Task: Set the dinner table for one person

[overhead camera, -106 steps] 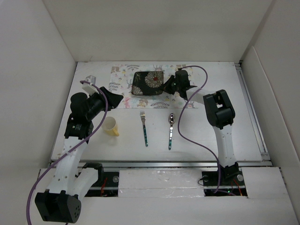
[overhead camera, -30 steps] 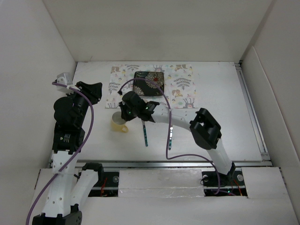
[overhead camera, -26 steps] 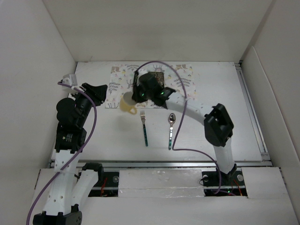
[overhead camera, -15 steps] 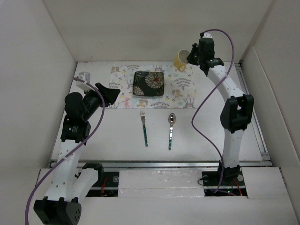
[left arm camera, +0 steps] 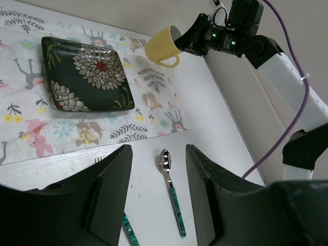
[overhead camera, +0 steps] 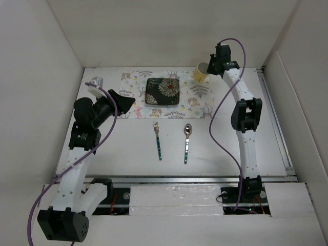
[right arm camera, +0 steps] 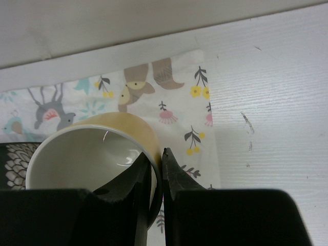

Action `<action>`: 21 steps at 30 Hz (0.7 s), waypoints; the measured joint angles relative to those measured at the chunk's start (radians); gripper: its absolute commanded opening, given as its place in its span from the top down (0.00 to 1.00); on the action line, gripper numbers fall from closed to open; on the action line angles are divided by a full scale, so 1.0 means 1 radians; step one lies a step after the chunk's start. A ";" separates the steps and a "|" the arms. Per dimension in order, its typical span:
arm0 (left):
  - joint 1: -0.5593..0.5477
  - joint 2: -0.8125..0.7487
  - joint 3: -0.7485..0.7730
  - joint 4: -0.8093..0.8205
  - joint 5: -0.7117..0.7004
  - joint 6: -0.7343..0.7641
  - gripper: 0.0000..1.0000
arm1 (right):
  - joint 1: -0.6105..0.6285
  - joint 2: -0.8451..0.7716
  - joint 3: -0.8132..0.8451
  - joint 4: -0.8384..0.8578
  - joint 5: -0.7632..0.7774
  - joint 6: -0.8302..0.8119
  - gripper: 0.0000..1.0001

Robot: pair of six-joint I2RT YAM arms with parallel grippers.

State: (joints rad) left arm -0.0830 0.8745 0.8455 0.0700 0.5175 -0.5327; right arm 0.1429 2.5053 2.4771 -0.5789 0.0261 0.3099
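Top: right gripper (overhead camera: 208,65) holds yellow mug (overhead camera: 200,73), tilted, above the far-right corner of placemat (overhead camera: 202,97) on the dinner table (overhead camera: 128,148), likely the drink spot. Left wrist: left gripper (left arm camera: 158,156) partly open, empty, parked aside. Right wrist: jaws pinch the mug wall, one inside the rim.

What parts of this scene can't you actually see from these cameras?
Left wrist view: most of the fork, behind a finger of the left end effector.
Right wrist view: the handle and base of the yellow cup, behind the right end effector; the plate is cut off by the left edge.
Top view: the pattern on the spoon handle, too small.
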 measured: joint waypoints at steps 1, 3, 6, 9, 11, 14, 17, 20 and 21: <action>0.000 0.005 0.000 0.001 0.003 0.000 0.57 | 0.000 0.007 0.002 -0.004 0.003 -0.002 1.00; 0.000 0.013 0.000 0.001 0.004 0.000 0.57 | -0.002 0.021 0.004 -0.006 0.012 -0.007 1.00; 0.000 0.021 0.000 0.001 0.004 0.000 0.57 | -0.005 0.039 0.011 -0.006 0.022 -0.012 1.00; 0.000 0.022 0.000 0.001 0.003 0.000 0.57 | -0.006 0.048 0.011 -0.006 0.033 -0.019 1.00; 0.000 0.025 0.000 0.001 0.004 0.000 0.57 | -0.007 0.055 0.011 -0.001 0.043 -0.019 1.00; 0.000 0.029 0.000 0.001 0.002 0.000 0.56 | -0.007 0.063 0.011 0.003 0.057 -0.023 1.00; 0.000 0.032 0.000 0.001 -0.002 0.000 0.56 | -0.007 0.072 0.011 0.009 0.069 -0.022 0.99; 0.000 0.035 0.000 0.001 -0.010 0.000 0.56 | -0.007 0.072 0.011 0.012 0.072 -0.023 0.86; 0.000 0.037 0.000 0.001 -0.012 0.001 0.56 | -0.007 0.072 0.011 0.013 0.072 -0.023 0.82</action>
State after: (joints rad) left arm -0.0830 0.9119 0.8455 0.0708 0.5056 -0.5320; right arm 0.1360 2.5778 2.4886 -0.5659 0.0986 0.2874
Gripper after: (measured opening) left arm 0.436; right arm 0.154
